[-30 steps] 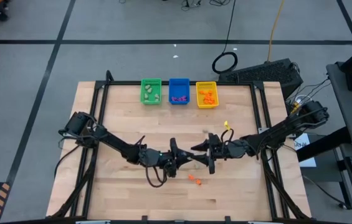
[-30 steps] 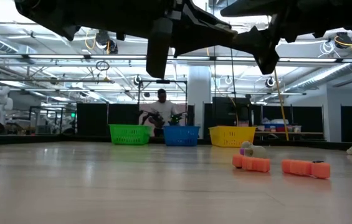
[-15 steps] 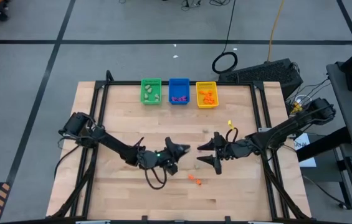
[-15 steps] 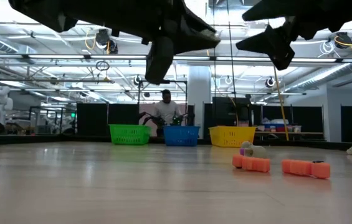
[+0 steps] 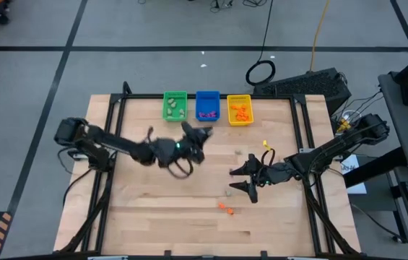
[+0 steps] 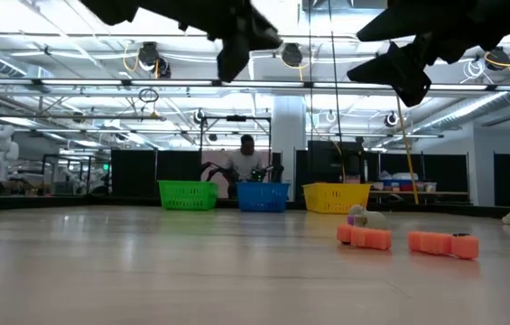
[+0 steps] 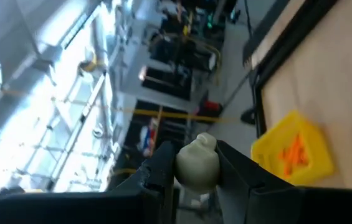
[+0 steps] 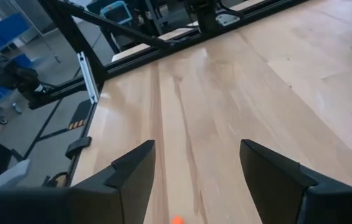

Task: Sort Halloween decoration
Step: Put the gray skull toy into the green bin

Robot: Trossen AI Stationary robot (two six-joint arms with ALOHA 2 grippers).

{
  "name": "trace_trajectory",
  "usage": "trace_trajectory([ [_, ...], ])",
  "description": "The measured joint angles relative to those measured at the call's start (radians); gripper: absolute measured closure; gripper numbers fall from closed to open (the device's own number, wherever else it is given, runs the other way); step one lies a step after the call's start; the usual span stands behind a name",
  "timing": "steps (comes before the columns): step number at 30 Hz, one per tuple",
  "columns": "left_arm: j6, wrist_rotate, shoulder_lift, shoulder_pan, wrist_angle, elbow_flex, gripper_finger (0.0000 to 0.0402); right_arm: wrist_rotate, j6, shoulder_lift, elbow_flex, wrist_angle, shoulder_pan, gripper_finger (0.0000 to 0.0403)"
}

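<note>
- High view: left gripper (image 5: 202,131) swung away from table centre toward the bin row, now just short of the green bin (image 5: 175,106) and blue bin (image 5: 207,105).
- Left wrist view: fingers clamped on a pale greenish-beige trinket (image 7: 197,163); yellow bin (image 7: 295,152) with orange pieces visible beyond.
- Likely meaning: pale piece on its way to the green bin, which already holds pale pieces; drop not yet made.
- Right gripper (image 5: 241,179) just right of table centre, jaws wide apart, nothing between them.
- Left to sort: two orange trinkets (image 5: 224,208) near the front edge, a pale one (image 5: 227,192) just beside the right gripper, another small piece (image 5: 238,152) farther back.
</note>
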Motion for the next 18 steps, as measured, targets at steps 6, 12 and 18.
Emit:
trace_trajectory([
  [6,-0.17,0.123,-0.152,0.205,-0.318,0.0,0.032,0.0,-0.003,0.0,0.0,-0.003,0.0,0.0181],
  [12,-0.338,0.243,-0.211,0.432,-0.605,0.0,0.032,0.001,-0.007,0.0,0.0,-0.002,0.0,0.0181],
  [18,-0.477,0.412,-0.186,0.611,-0.76,0.0,0.032,0.002,-0.025,0.0,0.0,0.005,0.0,0.0181],
])
